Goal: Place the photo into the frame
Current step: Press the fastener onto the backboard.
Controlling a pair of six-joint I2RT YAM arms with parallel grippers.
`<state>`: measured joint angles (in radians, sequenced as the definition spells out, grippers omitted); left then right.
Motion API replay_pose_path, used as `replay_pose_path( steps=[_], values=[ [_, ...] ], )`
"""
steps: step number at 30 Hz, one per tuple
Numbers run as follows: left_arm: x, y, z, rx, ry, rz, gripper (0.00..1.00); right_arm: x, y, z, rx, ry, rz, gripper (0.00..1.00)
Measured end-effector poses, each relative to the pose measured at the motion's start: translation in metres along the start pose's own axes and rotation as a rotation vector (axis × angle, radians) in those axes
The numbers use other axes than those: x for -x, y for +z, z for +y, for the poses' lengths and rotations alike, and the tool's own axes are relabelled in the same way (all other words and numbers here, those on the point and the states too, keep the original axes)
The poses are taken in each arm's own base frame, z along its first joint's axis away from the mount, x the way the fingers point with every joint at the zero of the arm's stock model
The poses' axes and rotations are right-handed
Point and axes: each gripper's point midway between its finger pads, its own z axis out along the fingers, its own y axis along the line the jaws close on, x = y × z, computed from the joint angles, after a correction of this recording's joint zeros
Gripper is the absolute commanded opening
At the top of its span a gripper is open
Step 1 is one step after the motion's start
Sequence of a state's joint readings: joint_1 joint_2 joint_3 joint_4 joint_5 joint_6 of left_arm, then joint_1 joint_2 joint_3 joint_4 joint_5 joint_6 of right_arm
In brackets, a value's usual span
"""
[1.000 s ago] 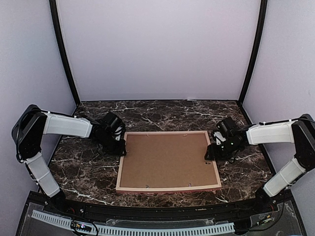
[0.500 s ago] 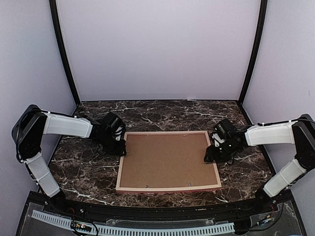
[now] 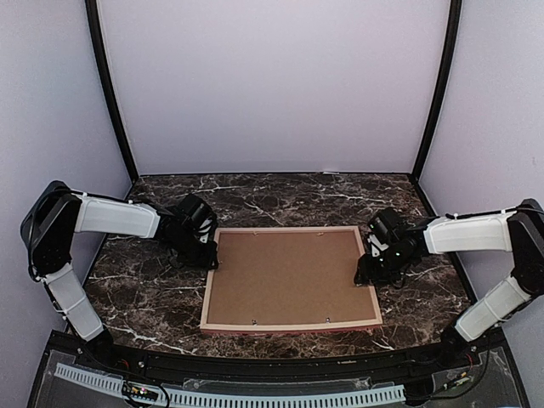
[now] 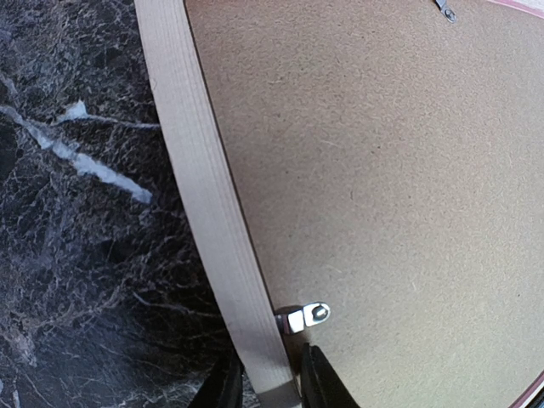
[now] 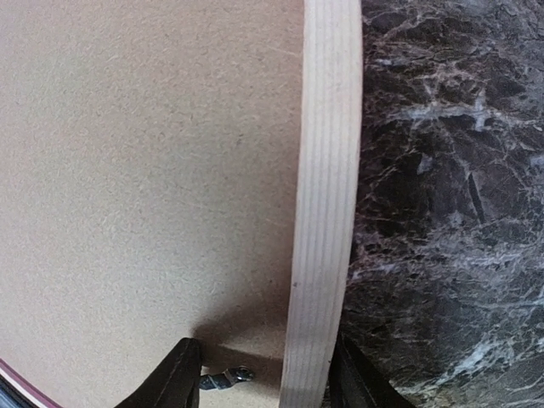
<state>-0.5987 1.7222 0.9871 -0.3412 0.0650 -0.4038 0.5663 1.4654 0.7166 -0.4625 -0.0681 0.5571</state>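
The frame (image 3: 290, 325) lies face down on the marble table, pale wood reverse up, with a brown backing board (image 3: 289, 276) set in it. The photo is hidden. My left gripper (image 3: 208, 260) is shut on the frame's left rail (image 4: 204, 195), one finger on each side, next to a small metal tab (image 4: 306, 315). My right gripper (image 3: 365, 274) straddles the right rail (image 5: 323, 212). It is open: the outer finger (image 5: 353, 381) sits by the rail's edge, and the inner finger (image 5: 174, 381) stands apart from the rail over the board, near another tab (image 5: 226, 376).
The dark marble tabletop (image 3: 280, 195) surrounds the frame, bounded by pale walls at the back and both sides. Two more metal tabs (image 3: 255, 321) sit along the frame's near rail. A black ledge runs along the table's front.
My right gripper's jaws have narrowed around the right rail and the gripper has shifted slightly. The left gripper and the frame have not moved.
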Motion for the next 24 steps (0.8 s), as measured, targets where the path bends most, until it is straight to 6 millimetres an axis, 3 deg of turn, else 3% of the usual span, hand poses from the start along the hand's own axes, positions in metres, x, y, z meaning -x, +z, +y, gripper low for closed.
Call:
replay_pose_path(
  steps=[10, 24],
  values=[
    [0.0, 0.0, 0.0, 0.0, 0.0, 0.0, 0.24, -0.005, -0.002, -0.002, -0.009, 0.025, 0.012, 0.49],
    [0.001, 0.0, 0.0, 0.001, 0.0, -0.003, 0.24, -0.011, -0.006, -0.008, -0.026, 0.05, 0.023, 0.29]
  ],
)
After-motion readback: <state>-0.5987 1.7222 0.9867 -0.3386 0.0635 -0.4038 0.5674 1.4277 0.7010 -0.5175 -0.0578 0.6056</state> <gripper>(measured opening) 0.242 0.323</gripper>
